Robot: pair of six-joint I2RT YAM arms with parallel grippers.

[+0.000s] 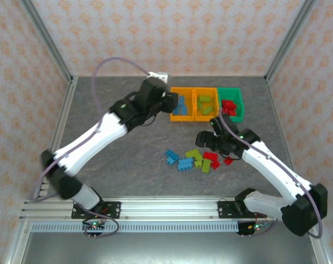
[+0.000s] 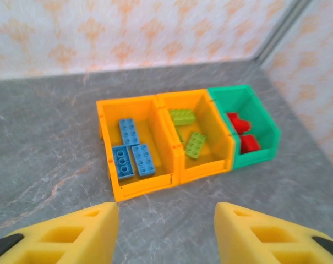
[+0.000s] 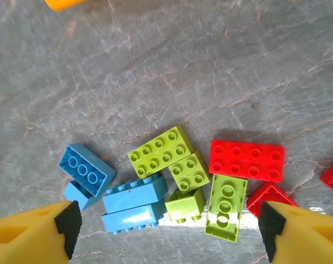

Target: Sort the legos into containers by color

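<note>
Beneath my right claw (image 3: 169, 226), whose yellow, black-padded fingers (image 3: 28, 236) stand spread wide with nothing in them, lies the loose heap of legos (image 3: 172, 181). The blue bricks (image 3: 133, 201) lie nearest one finger, the lime bricks (image 3: 160, 151) sit in the middle, and a long red brick (image 3: 247, 159) lies toward the other finger, with more red beside it. They rest jumbled and touching on a grey tabletop (image 3: 155, 66) veined like stone with pale cracks, faintly glossy close under my fingers. Farther out, my left claw (image 2: 166, 220) hangs just short of the containers, its plain yellow fingers (image 2: 61, 236) parted and empty, the same grey surface showing between them. Straight ahead of that claw the three bins stand in a row with their sides touching. The first orange-yellow bin (image 2: 108, 137) holds three blue bricks lying flat, the second orange-yellow bin (image 2: 221, 143) holds lime ones, and the green bin (image 2: 265, 126) holds red ones. Beyond the row the tabletop runs on to a wall (image 2: 127, 33) papered in pale peach with orange motifs, and a metal frame post (image 2: 276, 27) rises at the corner past the green bin.
</note>
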